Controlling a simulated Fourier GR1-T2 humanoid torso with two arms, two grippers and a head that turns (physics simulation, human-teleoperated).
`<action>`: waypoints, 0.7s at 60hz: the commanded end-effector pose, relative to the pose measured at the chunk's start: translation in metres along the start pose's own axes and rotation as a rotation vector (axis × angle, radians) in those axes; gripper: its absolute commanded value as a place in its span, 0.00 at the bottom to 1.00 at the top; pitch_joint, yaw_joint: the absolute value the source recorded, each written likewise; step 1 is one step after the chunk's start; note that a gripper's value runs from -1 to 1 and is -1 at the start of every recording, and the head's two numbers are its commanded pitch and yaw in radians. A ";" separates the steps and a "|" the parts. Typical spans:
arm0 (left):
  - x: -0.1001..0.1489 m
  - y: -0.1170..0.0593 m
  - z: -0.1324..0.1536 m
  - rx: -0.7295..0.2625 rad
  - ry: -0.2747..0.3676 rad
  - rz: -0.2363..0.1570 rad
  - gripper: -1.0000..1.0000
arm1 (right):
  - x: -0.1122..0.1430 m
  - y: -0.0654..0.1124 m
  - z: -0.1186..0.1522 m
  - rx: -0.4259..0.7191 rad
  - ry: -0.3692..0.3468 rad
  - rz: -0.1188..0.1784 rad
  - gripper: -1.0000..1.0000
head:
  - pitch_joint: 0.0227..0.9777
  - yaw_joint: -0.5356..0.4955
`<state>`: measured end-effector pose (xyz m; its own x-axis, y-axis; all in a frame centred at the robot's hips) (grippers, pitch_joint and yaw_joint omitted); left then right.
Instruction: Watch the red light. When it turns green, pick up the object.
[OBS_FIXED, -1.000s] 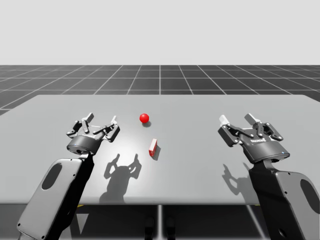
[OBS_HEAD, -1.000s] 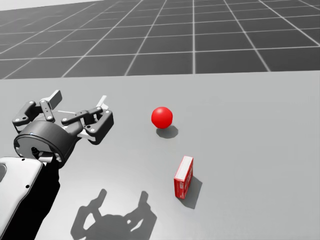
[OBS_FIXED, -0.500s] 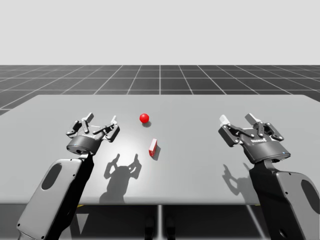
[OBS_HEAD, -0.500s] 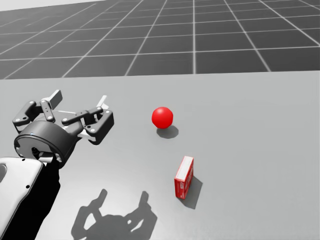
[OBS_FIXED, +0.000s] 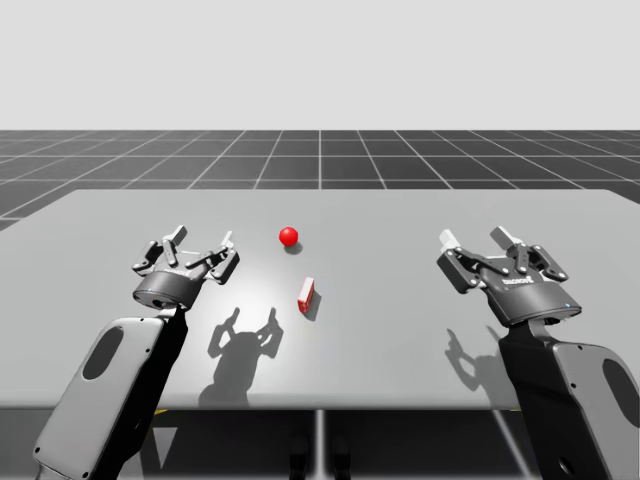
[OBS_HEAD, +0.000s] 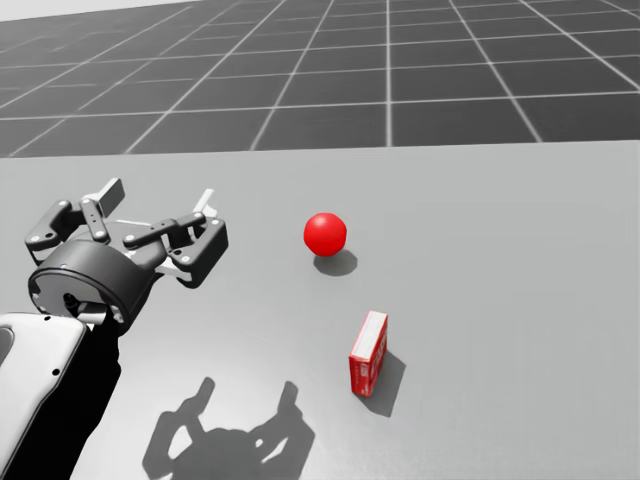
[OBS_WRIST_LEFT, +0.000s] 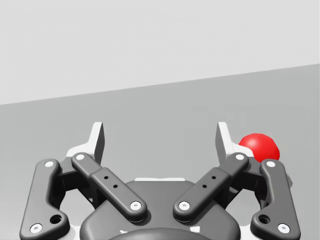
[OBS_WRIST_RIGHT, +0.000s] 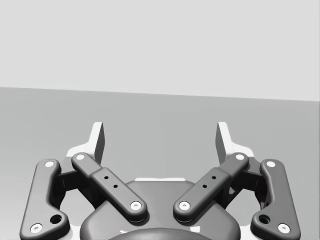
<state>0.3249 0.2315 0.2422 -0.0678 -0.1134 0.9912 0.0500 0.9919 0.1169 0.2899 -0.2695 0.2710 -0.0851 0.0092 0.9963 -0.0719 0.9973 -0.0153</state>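
The light is a red ball (OBS_FIXED: 288, 236) (OBS_HEAD: 325, 233) resting on the grey table (OBS_FIXED: 400, 320), a little behind the middle. In front of it a small red box (OBS_FIXED: 306, 293) (OBS_HEAD: 367, 352) stands upright on its narrow edge. My left gripper (OBS_FIXED: 203, 241) (OBS_HEAD: 160, 205) hovers open to the left of both, with nothing between its fingers. In the left wrist view the red ball (OBS_WRIST_LEFT: 259, 147) shows just outside the left gripper (OBS_WRIST_LEFT: 160, 137), beyond one fingertip. My right gripper (OBS_FIXED: 478, 236) (OBS_WRIST_RIGHT: 160, 137) stands open and empty far off to the right of the box.
The table's front edge (OBS_FIXED: 320, 408) runs beneath my arms. A dark gridded floor (OBS_FIXED: 320, 160) lies beyond the far edge. Bare grey surface separates the box from my right gripper.
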 end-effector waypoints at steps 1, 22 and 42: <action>0.000 0.000 0.000 0.001 -0.002 0.000 0.00 | 0.000 0.000 0.000 0.000 0.000 0.000 0.00 | 0.64 0.66; 0.000 0.000 0.000 0.000 -0.002 0.000 0.00 | 0.000 0.000 0.000 0.000 0.000 0.000 0.00 | 0.64 0.66; 0.000 0.000 0.000 0.001 -0.002 0.001 0.00 | 0.000 0.000 0.000 0.000 0.000 0.000 0.00 | 0.64 0.66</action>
<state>0.3251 0.2316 0.2421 -0.0697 -0.1123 0.9912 0.0492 0.9920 0.1159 0.2899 -0.2696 0.2710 -0.0851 0.0092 0.9963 -0.0718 0.9973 -0.0154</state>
